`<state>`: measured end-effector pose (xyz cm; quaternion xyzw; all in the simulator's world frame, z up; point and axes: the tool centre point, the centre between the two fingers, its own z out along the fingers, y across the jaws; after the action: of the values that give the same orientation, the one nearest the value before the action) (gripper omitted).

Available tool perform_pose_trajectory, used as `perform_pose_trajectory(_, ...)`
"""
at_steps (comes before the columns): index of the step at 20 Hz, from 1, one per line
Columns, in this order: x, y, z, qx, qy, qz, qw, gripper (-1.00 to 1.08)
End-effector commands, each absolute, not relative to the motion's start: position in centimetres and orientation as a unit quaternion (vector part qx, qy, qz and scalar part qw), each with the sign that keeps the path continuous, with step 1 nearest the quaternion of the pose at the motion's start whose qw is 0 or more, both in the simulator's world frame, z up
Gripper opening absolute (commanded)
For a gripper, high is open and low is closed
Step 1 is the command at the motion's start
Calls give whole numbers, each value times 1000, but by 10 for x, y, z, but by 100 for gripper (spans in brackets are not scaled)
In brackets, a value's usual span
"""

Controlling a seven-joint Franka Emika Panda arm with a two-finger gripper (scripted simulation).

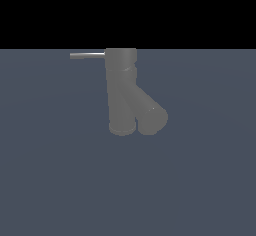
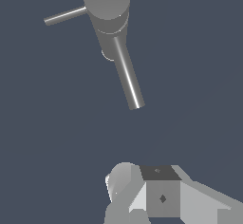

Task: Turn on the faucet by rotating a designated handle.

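One faucet [image 1: 121,92] on bare floor [image 1: 50,180] | handle [image 1: 87,55] unobstructed | tool [image 2: 142,194] well apart, opening indeterminable

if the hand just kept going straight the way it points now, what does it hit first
Probably just bare floor. The hand looks down beside the faucet, clear of its handle, though depth is uncertain.

We see the gripper [image 2: 142,194] only in the wrist view, as pale blocky finger parts with a dark pad face at the frame's edge. We cannot tell whether its jaws stand apart or closed. It holds nothing. In the exterior view no part of the arm appears.
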<state>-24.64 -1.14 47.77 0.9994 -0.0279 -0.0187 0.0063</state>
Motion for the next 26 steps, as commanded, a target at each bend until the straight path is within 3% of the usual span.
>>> perform_pose_trajectory(1, -246, -11, 478, 999, -28, -19, 6, -100)
perform_pose_trajectory(16, -243, -13, 487, 999, -40, -9, 23, -100)
perform_pose_trajectory(26, -220, -6, 481, 996, -83, -7, 20, -100)
